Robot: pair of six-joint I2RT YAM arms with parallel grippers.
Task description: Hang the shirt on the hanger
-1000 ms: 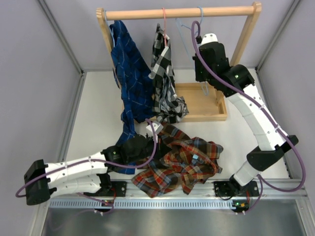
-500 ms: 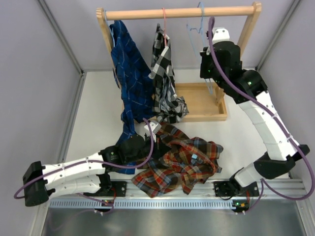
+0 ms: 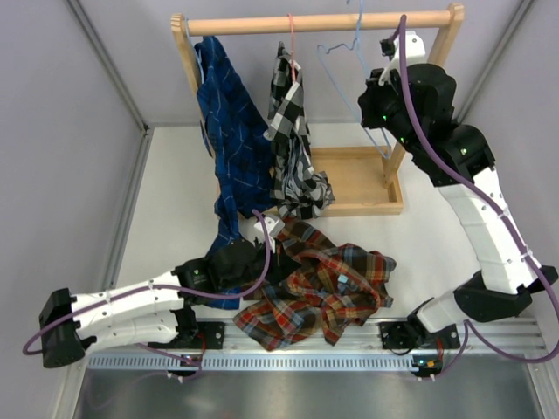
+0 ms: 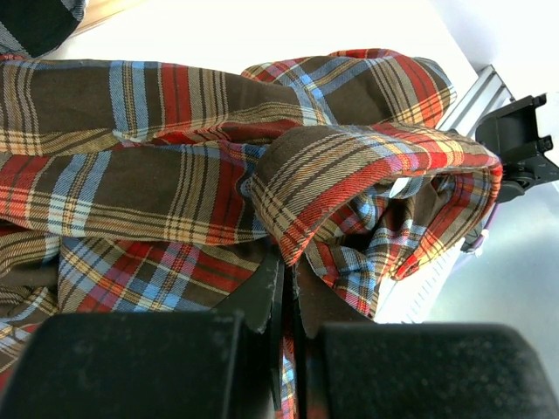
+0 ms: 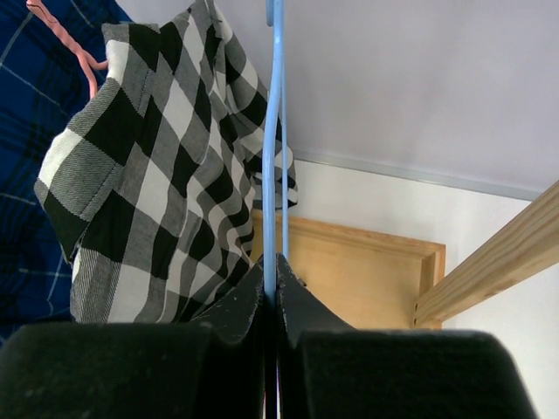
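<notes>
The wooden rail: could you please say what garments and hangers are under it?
A dark blue plaid shirt, a black-and-white checked shirt on a pink hanger, and the light blue hanger pinched in the right gripper. The shirts cover their hangers' shoulders.

shirt [image 3: 319, 292]: plaid, crumpled on table [image 3: 175, 201] | hanger [image 5: 274, 131]: light blue, at rail [image 3: 244, 24]

Just left of my right hand [image 5: 272, 266] I see the black-and-white checked shirt [image 5: 166, 175], draped on a pink-red hanger [image 5: 74, 48] whose wire shows further left. Beyond it, farthest from the hand, hangs the dark blue plaid shirt [image 3: 229, 131]. Both hang from a wooden rail [image 3: 323, 22]. A wooden upright [image 5: 489, 271] stands just right of the hand. Below the hand, the wooden base tray [image 3: 354, 183] rests on the white tabletop [image 3: 175, 201].
</notes>
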